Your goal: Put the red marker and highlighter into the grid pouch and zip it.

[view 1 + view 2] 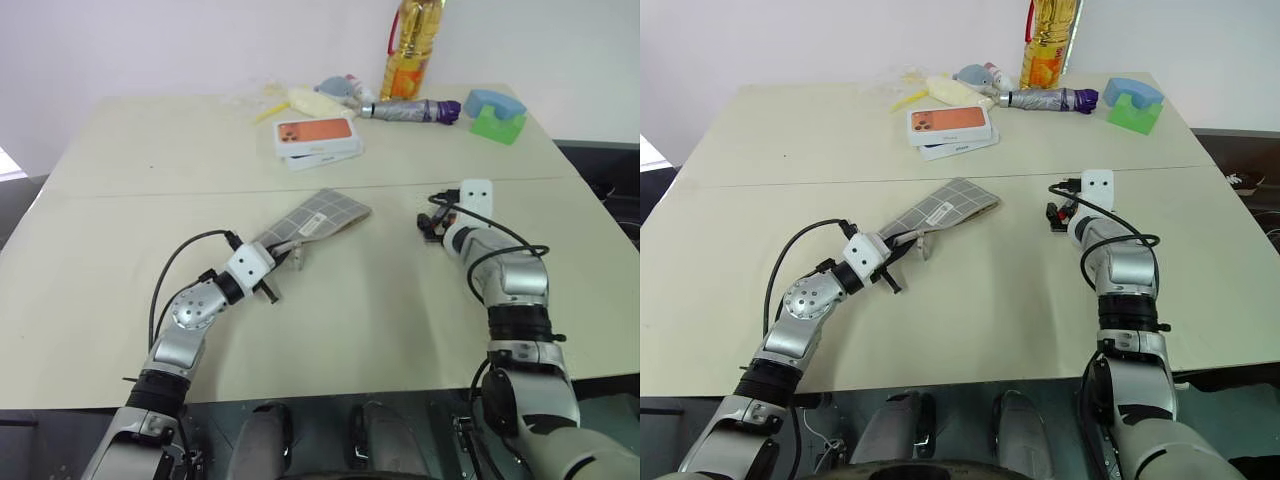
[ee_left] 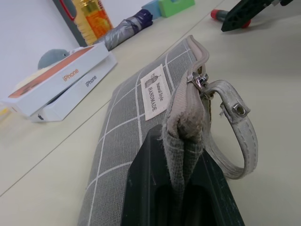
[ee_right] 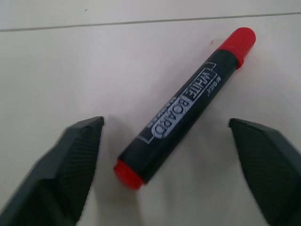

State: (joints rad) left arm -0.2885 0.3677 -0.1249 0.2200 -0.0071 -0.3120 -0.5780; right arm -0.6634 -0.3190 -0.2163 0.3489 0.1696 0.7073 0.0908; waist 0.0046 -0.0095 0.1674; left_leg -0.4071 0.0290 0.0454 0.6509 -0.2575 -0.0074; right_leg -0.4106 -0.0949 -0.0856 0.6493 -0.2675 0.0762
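Observation:
The grid pouch (image 1: 322, 214) is held up near the table's middle, grey with white lines and a small white label (image 2: 155, 90). My left gripper (image 1: 278, 268) is shut on the pouch's near end, pinching the fabric edge beside the zipper pull and grey wrist strap (image 2: 235, 127). The red marker (image 3: 188, 106), black-bodied with red ends, lies on the table to the right. My right gripper (image 3: 165, 123) hovers over it, open, one finger on each side and apart from it. The highlighter is out of view.
Two stacked white phone boxes (image 1: 318, 138) sit behind the pouch. Along the far edge are a folded grey umbrella (image 1: 410, 110), a yellow oil bottle (image 1: 412, 45), a blue and green block (image 1: 497, 115) and pale clutter (image 1: 290, 98).

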